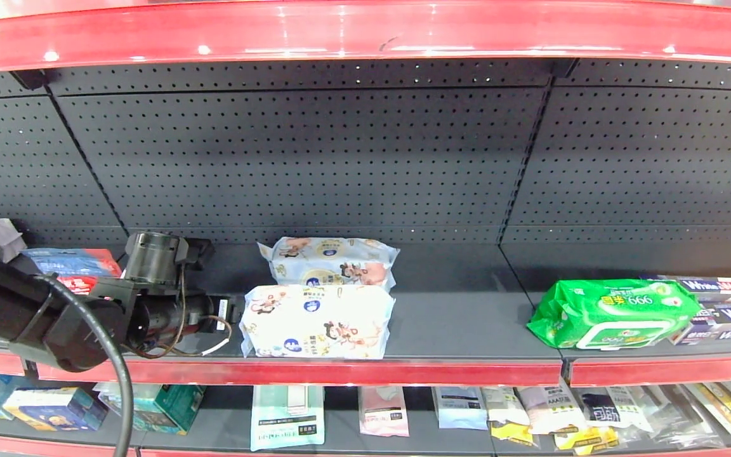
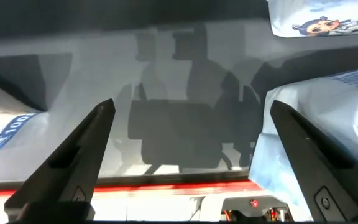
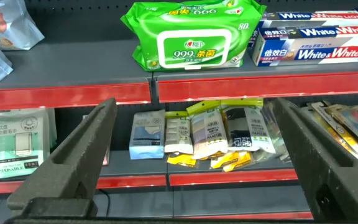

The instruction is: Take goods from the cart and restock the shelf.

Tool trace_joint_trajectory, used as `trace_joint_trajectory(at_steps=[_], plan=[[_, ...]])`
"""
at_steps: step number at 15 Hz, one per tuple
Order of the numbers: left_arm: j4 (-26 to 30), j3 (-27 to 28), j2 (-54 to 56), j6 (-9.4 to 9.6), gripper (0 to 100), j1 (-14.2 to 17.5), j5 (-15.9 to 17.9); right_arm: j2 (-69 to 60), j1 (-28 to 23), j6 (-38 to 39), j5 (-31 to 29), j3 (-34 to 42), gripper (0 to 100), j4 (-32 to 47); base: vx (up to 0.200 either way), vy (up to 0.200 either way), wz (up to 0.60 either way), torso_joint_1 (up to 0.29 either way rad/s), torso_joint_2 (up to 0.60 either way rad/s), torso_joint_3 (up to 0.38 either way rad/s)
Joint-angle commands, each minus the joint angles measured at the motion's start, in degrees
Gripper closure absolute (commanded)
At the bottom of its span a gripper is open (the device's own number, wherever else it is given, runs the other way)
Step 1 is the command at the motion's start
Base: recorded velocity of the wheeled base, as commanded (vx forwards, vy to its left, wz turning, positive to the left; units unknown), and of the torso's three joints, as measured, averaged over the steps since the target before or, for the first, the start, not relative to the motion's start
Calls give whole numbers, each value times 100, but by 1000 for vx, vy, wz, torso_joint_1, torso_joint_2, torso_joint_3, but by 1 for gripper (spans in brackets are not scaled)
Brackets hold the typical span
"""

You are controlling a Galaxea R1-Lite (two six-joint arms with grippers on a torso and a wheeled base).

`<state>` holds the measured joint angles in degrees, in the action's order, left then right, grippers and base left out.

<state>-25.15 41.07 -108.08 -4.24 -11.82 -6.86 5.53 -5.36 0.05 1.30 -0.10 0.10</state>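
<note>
Jaws of the left gripper [image 2: 191, 109] spread wide, nothing between them, so released. It sits low over the dark grey metal shelf board [image 1: 460, 317], just left of the near white soft wipes pack with cartoon print [image 1: 318, 320]. One finger [image 2: 303, 155] is against or just beside that pack's left end, cannot tell which. Pack lies flat at the red front lip, directly in front of a second matching white wipes pack [image 1: 330, 261]; probably placed that way to build a front-to-back row facing the aisle. Left arm comes in from near left, forearm about level with the shelf, wrist pointing right at the pack. Right gripper [image 3: 192, 106] is also open and empty, held back from the shelf face, opposite the green plastic wipes pack [image 3: 188, 37] and stacked white-and-blue toothpaste boxes [image 3: 319, 37] in the right bay. Blue-and-red soft pack [image 1: 73, 263] sits far left, behind the arm.
</note>
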Motion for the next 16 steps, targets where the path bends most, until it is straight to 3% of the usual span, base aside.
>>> trace_joint_trajectory(at_steps=[1, 2, 4, 7, 10, 13, 15, 16], plan=[[19, -231, 622, 231, 0, 154, 10, 9, 0, 4, 1, 1, 0, -1, 0, 0, 0, 0, 0, 0], [19, -556, 1087, 582, 0, 286, 27, 9, 0, 4, 1, 1, 0, -1, 0, 0, 0, 0, 0, 0], [19, -1338, 2248, 925, 0, 471, 203, 9, 0, -5, 1, 1, 0, -1, 0, 0, 0, 0, 0, 0], [195, -2376, 4603, 925, 0, 550, 467, 9, 0, 4, 1, 1, 0, -1, 0, 0, 0, 0, 0, 0], [581, -2841, 6510, 899, 0, 585, 572, 9, 0, 4, 1, 1, 0, -1, 0, 0, 0, 0, 0, 0], [2550, -2692, 8945, 899, 0, 567, 1003, 9, 0, -5, 1, 1, 0, -1, 0, 0, 0, 0, 0, 0], [3710, -2736, 10281, 908, 0, 567, 1003, 9, 0, -5, 1, 1, 0, -1, 0, 0, 0, 0, 0, 0], [3833, -2745, 10272, 872, 0, 567, 783, 9, 0, 4, 1, 1, 0, -1, 0, 0, 0, 0, 0, 0]])
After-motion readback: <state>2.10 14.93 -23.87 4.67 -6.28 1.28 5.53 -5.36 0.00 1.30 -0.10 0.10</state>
